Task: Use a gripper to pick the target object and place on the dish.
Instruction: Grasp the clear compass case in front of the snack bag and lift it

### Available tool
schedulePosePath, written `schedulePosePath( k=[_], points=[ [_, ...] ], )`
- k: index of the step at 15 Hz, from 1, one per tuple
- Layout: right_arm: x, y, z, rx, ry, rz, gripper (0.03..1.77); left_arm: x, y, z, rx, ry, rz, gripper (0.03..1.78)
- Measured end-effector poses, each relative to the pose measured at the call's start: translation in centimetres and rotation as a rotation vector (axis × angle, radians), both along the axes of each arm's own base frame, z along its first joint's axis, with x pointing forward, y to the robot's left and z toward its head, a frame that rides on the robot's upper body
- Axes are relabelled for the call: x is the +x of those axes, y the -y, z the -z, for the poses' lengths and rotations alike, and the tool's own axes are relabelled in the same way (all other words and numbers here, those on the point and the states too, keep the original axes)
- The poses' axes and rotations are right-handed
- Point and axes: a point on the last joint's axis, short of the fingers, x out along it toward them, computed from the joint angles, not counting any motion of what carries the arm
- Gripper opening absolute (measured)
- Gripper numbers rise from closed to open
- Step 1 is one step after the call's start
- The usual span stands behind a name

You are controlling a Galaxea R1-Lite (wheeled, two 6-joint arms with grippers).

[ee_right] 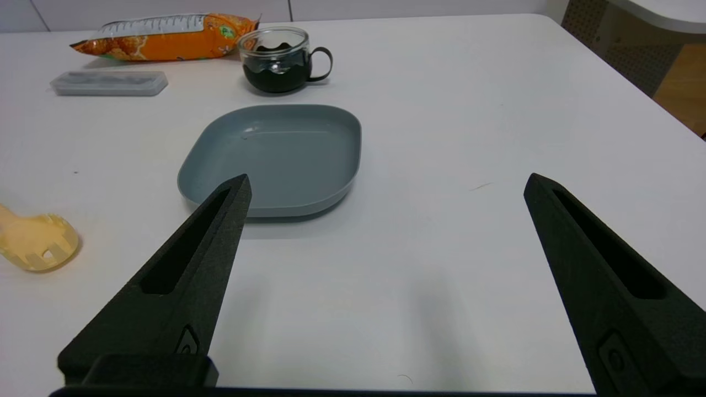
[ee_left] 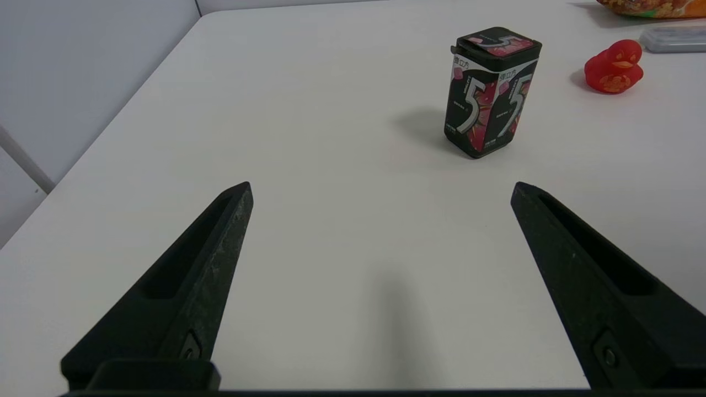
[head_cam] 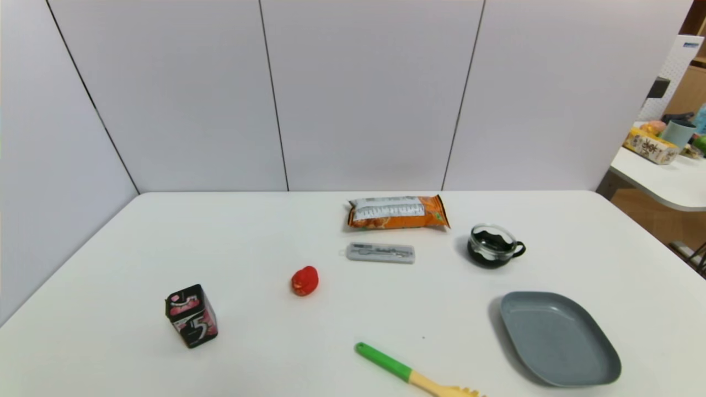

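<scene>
Slim translucent case (head_cam: 380, 253) flat on the white table (head_cam: 248, 342), far half, near the middle; metal utensils visible through its lid. Lies well apart from the right gripper (ee_right: 388, 175), beyond it and to its left; nothing touching it. Right claw above the near right of the table, fingers wide apart, nothing between them but a view of bare tabletop.

Just beyond the case: orange snack bag (head_cam: 398, 213), lying lengthwise left to right. To the case's left and a bit nearer: red rubber duck (head_cam: 305, 280). To its right: glass cup (head_cam: 492, 246) with black lower part, handle pointing right. Nearer and farther right: grey-blue dish (head_cam: 560, 338), nothing on it. Left of the dish, near side: fork (head_cam: 394, 366), green handle, yellow head. Left part of table: black box (head_cam: 192, 316) marked "5", upright.

Left gripper (ee_left: 382, 184): idle above the near left, fingers wide apart, empty.
</scene>
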Motion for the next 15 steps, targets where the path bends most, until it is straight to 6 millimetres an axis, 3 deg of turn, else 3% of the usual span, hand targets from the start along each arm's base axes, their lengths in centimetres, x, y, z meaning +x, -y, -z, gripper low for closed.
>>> schedulePosePath(
  k=[10, 15],
  points=[
    [0.00, 0.00, -0.02, -0.001, 0.002, 0.000, 1.71, 0.00, 0.00, 0.00, 0.000, 0.000, 0.000, 1.69],
    [-0.01, -0.10, -0.32, -0.108, 0.014, -0.044, 1.71, 0.00, 0.00, 0.00, 0.000, 0.000, -0.001, 1.69]
  ],
)
